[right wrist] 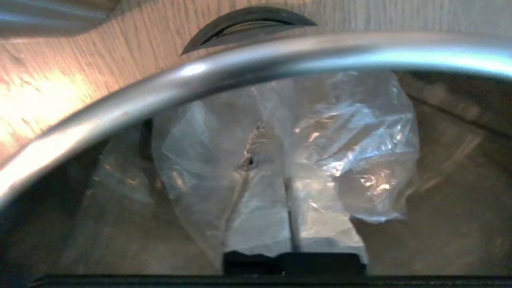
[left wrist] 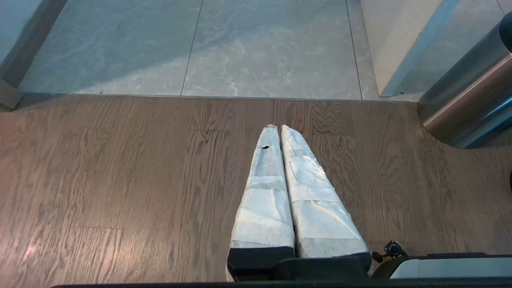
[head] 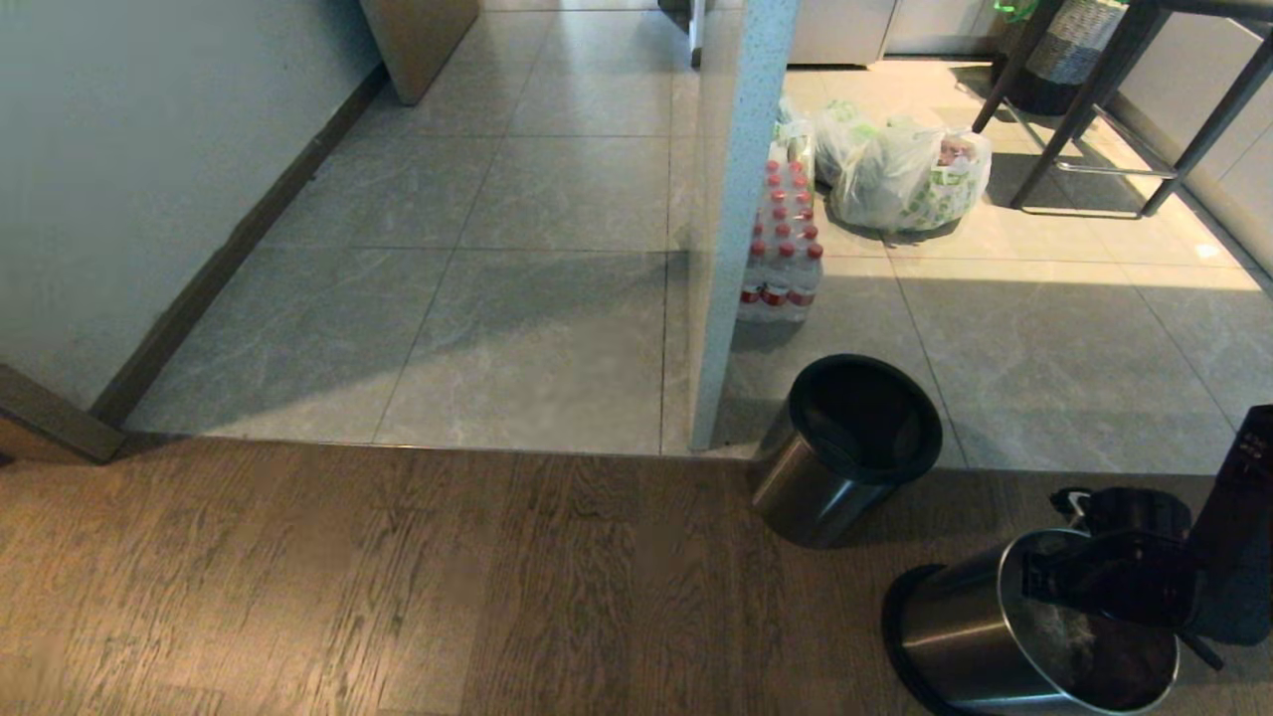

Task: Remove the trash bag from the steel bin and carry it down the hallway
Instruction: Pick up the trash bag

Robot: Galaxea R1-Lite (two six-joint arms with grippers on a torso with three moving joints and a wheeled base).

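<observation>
Plastic fills my right wrist view: the thin, crinkled, clear trash bag [right wrist: 332, 148] lies inside the small round brushed-steel bin [head: 970, 636] with the shiny inside, which stands on the brown wood-grain floor [head: 398, 587]. I have the right gripper [right wrist: 286, 176] reached down past the rim, its white-wrapped fingers [right wrist: 260, 224] pressed together with bag film bunched around them. My left gripper [left wrist: 280, 130] hangs idle above the wood floor, fingers together, holding nothing. A second steel cylinder with a matte black inside [head: 845, 447] stands nearby at the edge of the grey tiles [head: 537, 328].
</observation>
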